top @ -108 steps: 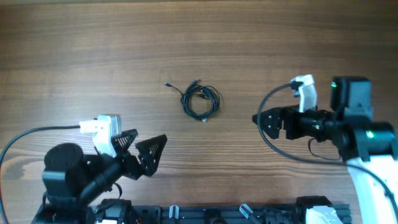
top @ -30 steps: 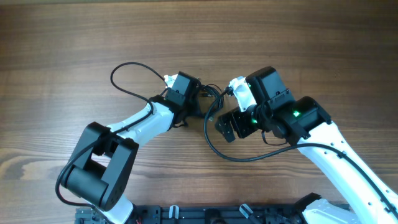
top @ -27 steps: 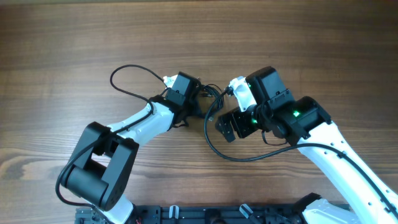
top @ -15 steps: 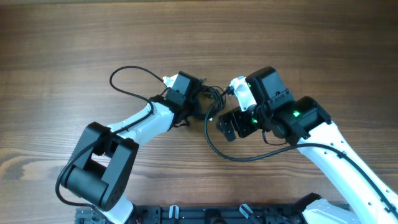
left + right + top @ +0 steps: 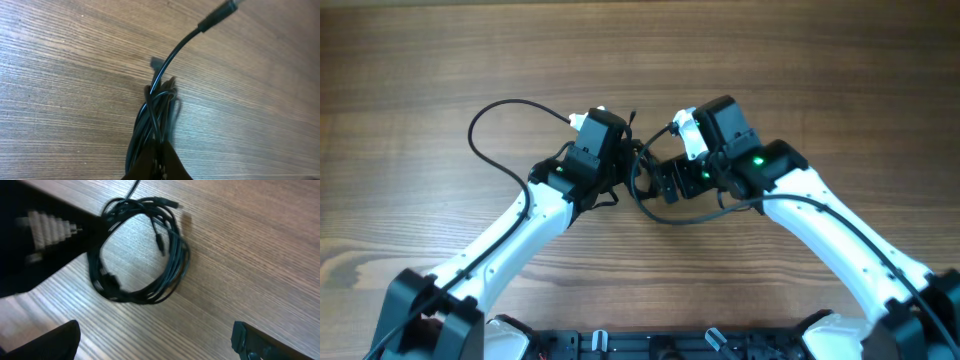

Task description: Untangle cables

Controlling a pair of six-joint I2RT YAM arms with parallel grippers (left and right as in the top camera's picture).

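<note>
the cables [image 5: 181,260] hang as a small ring-shaped coil above the middle of the wooden worktop [image 5: 440,60], between the two wrists. the left arm [image 5: 535,205] reaches in from the near left. the left jaws are pinched narrow on the left edge of the coil. in the left wrist view the strands run as one tight bundle straight into the closed tips. one strand leaves that bundle and arcs away to the upper right of that view, ending in a small plug [image 5: 220,13]. in the right wrist view a short loose end [image 5: 159,242] with a tiny tip points into the ring. the right arm [image 5: 810,205] comes in from the near right. the right jaws stand wide, a dark finger [image 5: 52,340] at each lower corner of its wrist view, both apart from the coil and holding nothing.
</note>
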